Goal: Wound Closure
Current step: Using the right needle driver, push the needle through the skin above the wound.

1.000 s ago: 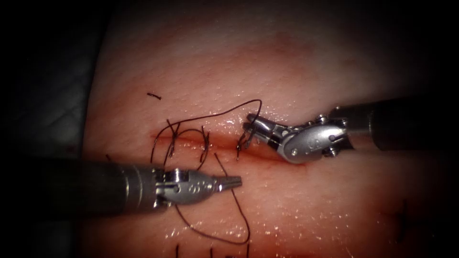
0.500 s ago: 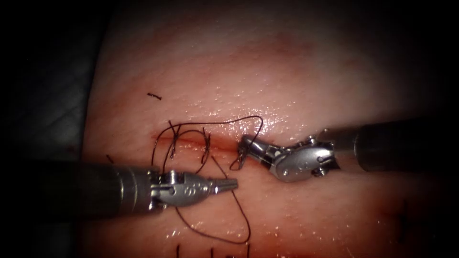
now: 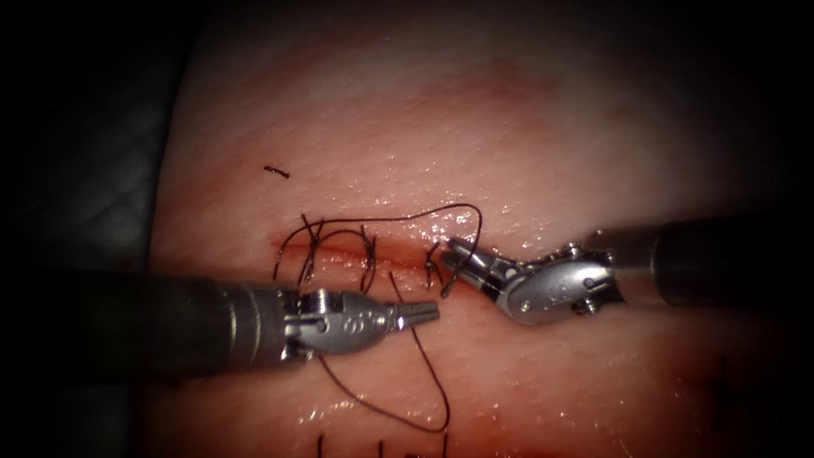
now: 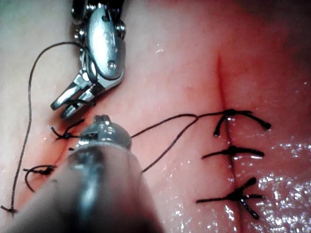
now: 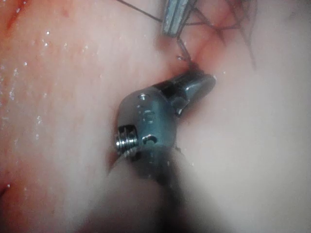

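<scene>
The right arm's silver two-jawed needle driver (image 3: 451, 248) lies at the right end of the stitched stretch of the cut, its jaws clamped on the dark thin suture thread (image 3: 432, 373). In the left wrist view this tool (image 4: 62, 109) shows strands of the thread (image 4: 165, 126) crossing between its jaws, whose very tips stand a sliver apart. In its own wrist view, it (image 5: 206, 80) points its tip at the reddened line of the cut.

The left arm's silver needle driver (image 3: 428, 314) lies just below the cut, pointing right, jaws together. The thread crosses right at its tip; whether it is pinched there I cannot tell.

From the right tool the thread arches up over the cut toward the left stitches; another length drops below the left tool in a long loop on the pale pink pork-belly tissue (image 3: 509, 127).

The thin red cut (image 3: 339, 248) carries dark knotted stitches (image 3: 366, 254) across it, and the left wrist view shows three more tied stitches (image 4: 233, 153) along a second, separate cut (image 4: 221, 77). A short cut end of thread (image 3: 275, 172) lies on the tissue above the cut's left end.

I cannot make out the curved needle, nor whether it sits in the tissue
</scene>
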